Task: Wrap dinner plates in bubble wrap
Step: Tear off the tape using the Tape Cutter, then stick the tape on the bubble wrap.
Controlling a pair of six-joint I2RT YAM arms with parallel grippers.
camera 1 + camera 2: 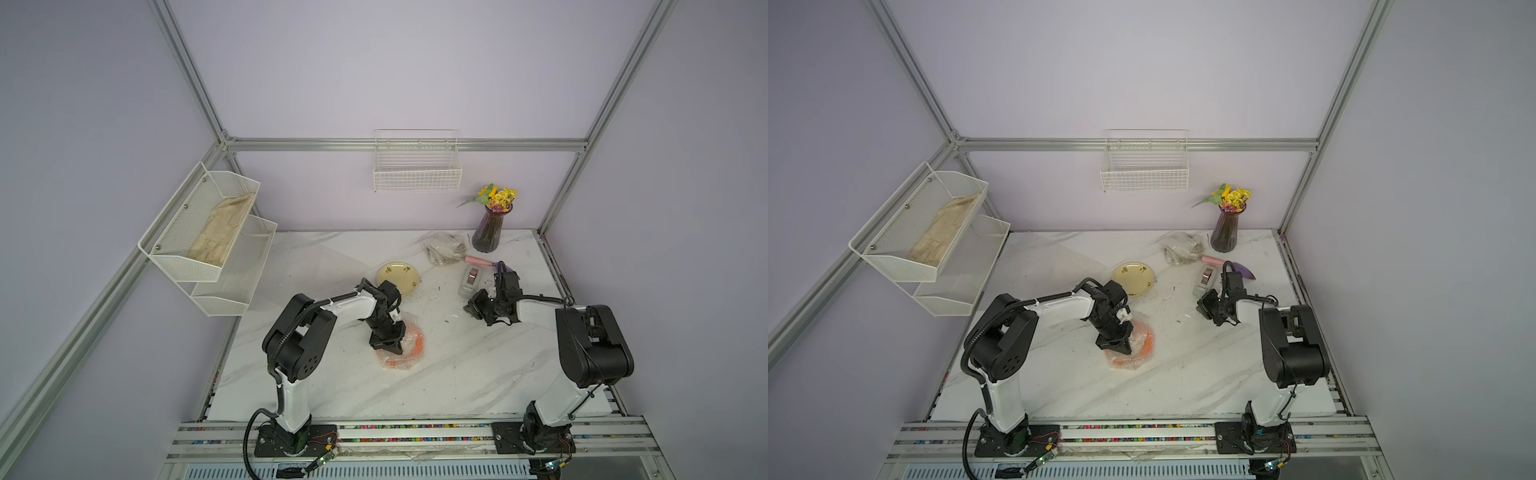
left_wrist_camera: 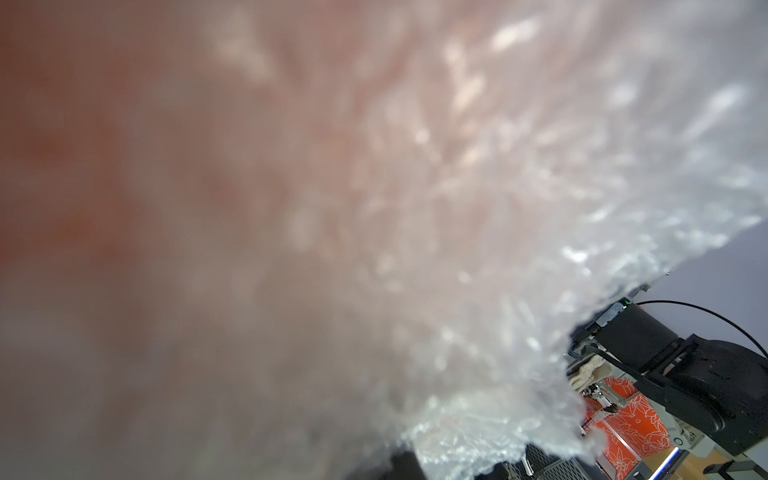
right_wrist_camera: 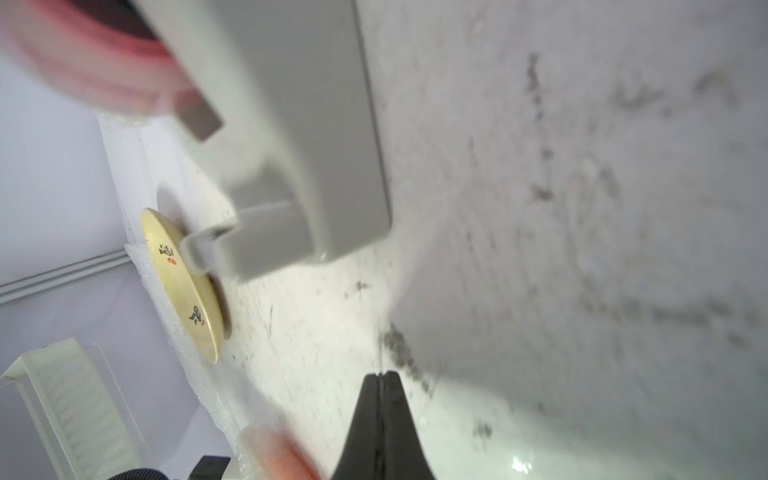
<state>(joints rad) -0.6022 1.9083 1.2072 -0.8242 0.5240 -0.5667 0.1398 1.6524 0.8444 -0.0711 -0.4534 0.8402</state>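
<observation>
An orange dinner plate (image 1: pixel 417 345) (image 1: pixel 1147 341) lies mid-table under crinkled bubble wrap (image 1: pixel 388 362) (image 2: pixel 478 291). My left gripper (image 1: pixel 395 348) (image 1: pixel 1124 348) points down with its shut tips pressed into that wrap, and whether they pinch it is hidden. A bare yellow patterned plate (image 1: pixel 398 277) (image 1: pixel 1133 278) (image 3: pixel 183 286) sits behind it, on the edge of a flat clear sheet (image 1: pixel 316 257). My right gripper (image 1: pixel 470 309) (image 1: pixel 1202 307) (image 3: pixel 380 376) hovers shut just in front of the tape dispenser. A thin pale line rises from its tips, too fine to identify.
The grey tape dispenser (image 1: pixel 469 282) (image 3: pixel 311 145) stands right of the yellow plate. A crumpled wrap bundle (image 1: pixel 444 248), a pink-and-purple object (image 1: pixel 478 261) and a flower vase (image 1: pixel 490 232) sit at the back right. A rack with beige cloth (image 1: pixel 220 237) hangs left, and a wire basket (image 1: pixel 417 174) on the rear wall.
</observation>
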